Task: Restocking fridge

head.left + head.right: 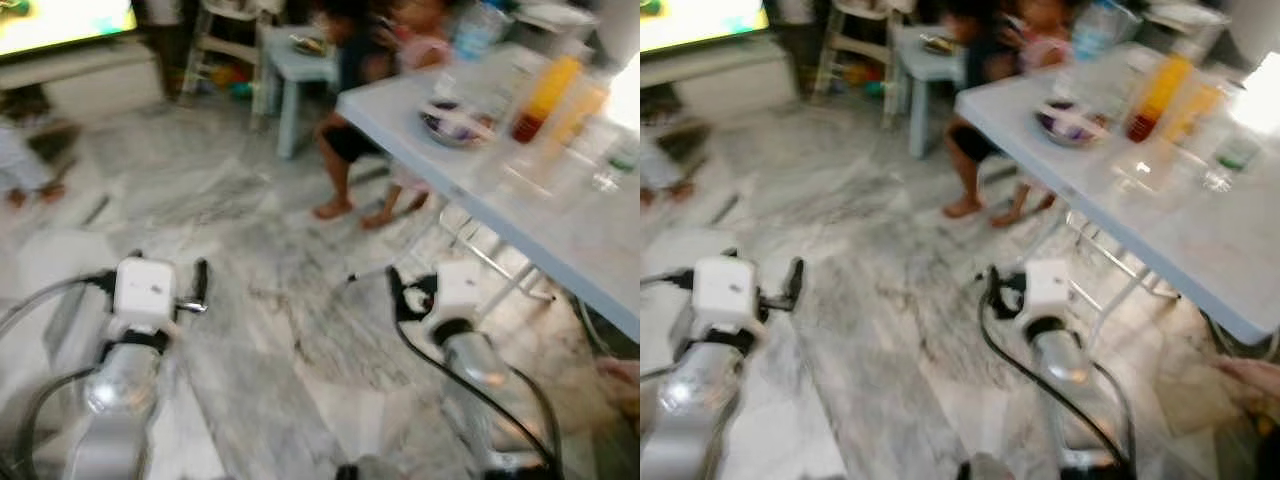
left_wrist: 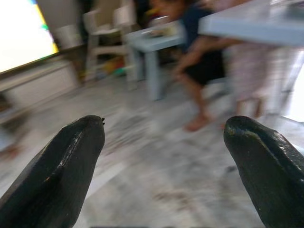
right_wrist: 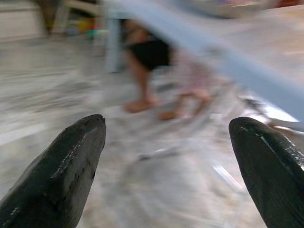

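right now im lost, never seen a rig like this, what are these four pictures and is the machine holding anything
This is a walking humanoid robot with two silver arms, each ending in a pincer of two long black fingers. The two wide pictures come from a stereo camera on its head, looking down and forward. They show its left pincer and right pincer held out over a grey marble floor. To its right stands a white table carrying an orange bottle, a bowl and some clear containers, all blurred. Two people are by a small blue table beyond.

The other two pictures come from wrist cameras looking along each pincer's fingers. Both pincers are open and hold nothing.
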Motion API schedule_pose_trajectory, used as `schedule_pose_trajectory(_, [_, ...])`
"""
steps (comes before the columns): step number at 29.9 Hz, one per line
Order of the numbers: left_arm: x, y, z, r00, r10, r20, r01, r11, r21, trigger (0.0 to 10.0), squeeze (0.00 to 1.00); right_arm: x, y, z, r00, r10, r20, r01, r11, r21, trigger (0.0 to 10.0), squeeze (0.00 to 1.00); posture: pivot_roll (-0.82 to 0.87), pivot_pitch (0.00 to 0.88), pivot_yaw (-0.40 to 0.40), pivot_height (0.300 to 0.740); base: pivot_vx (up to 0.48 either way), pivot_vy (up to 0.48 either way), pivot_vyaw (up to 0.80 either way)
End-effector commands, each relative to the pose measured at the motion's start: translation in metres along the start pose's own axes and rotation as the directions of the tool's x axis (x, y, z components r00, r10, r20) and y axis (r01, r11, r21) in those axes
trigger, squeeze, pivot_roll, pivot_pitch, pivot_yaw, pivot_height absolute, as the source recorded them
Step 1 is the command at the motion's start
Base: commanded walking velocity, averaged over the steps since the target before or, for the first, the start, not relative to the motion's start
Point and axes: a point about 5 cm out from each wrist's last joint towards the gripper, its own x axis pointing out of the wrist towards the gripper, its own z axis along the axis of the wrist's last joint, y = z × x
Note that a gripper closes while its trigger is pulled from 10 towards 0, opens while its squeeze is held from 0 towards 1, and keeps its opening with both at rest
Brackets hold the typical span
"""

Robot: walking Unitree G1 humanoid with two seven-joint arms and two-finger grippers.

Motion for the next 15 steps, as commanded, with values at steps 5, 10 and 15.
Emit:
schedule_pose_trajectory(5, [-0.001,0.012,0.0,0.999,0.039,0.001,-0.039,0.999,-0.012,10.0,0.0,-0.001,0.004,0.026,0.992,-0.004,0.128,0.002,1.0,0.016,10.0,0.0,0.06,0.07,-0.051,0.74,0.34,0.0,-0.8])
schedule_pose_trajectory(10, [0.002,0.011,0.001,0.999,0.034,0.015,-0.034,0.999,-0.036,10.0,0.0,-0.003,0.005,0.031,0.989,0.007,0.148,-0.011,1.0,0.028,10.0,0.0,0.05,0.071,-0.049,0.74,0.377,0.0,-0.8])
schedule_pose_trajectory(15, [0.005,0.01,0.002,0.999,0.035,0.016,-0.034,0.997,-0.062,10.0,0.0,-0.007,0.01,0.034,0.985,0.048,0.163,-0.056,0.997,0.044,10.0,0.0,0.04,0.07,-0.049,0.74,0.451,0.0,-0.48])
